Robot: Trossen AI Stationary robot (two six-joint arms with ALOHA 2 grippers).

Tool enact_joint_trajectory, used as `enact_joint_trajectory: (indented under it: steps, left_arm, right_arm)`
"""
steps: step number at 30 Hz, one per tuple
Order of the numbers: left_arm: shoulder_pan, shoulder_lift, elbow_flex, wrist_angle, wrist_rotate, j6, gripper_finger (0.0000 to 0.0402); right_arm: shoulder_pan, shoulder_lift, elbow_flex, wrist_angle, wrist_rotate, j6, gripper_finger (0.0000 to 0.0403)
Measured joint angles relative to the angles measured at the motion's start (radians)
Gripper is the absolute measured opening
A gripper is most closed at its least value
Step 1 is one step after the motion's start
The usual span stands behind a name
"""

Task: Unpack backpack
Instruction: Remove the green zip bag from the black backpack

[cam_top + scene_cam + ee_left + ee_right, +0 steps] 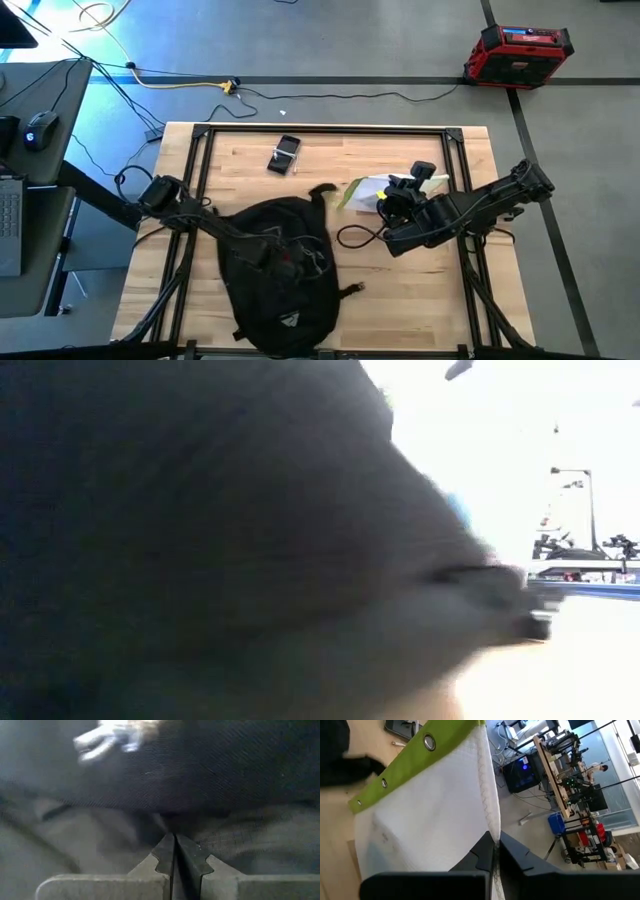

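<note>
High view: the wooden table (420,300) is seen from above, with the black backpack (278,270) lying on its near left part, its rounded body reaching the near edge. In the low view almost the whole picture is filled by the backpack's dark fabric. The translucent white pouch (385,190) with yellow-green trim is held up to the right of the backpack, near the table's middle right. A phone (285,154) lies flat at the far side of the table.

The left gripper (174,851) is pressed onto the backpack's top, its fingers shut together on a fold of the black fabric. The right gripper (495,851) is closed on the edge of the pouch, which is pinched between its fingers.
</note>
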Motion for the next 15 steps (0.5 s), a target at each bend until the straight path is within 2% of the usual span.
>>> enact_joint_trajectory:
  steps: [3, 5, 10, 15]
  left_arm:
    - [-0.025, -0.004, -0.045, -0.085, -0.002, -0.002, 0.0000]
    - [-0.040, -0.003, -0.062, -0.199, -0.040, 0.005, 0.0000]
    - [-0.058, 0.005, -0.071, -0.396, -0.223, 0.094, 0.0000]
    - [-0.047, 0.006, -0.068, -0.379, -0.350, 0.233, 0.0000]
  right_arm:
    - [0.000, 0.000, 0.000, 0.001, -0.005, 0.000, 0.0000]
    - [0.000, 0.000, 0.000, 0.003, -0.004, 0.000, 0.0000]
    - [0.000, 0.000, 0.000, 0.016, -0.005, 0.000, 0.0000]
    - [0.000, 0.000, 0.000, 0.020, -0.014, 0.000, 0.0000]
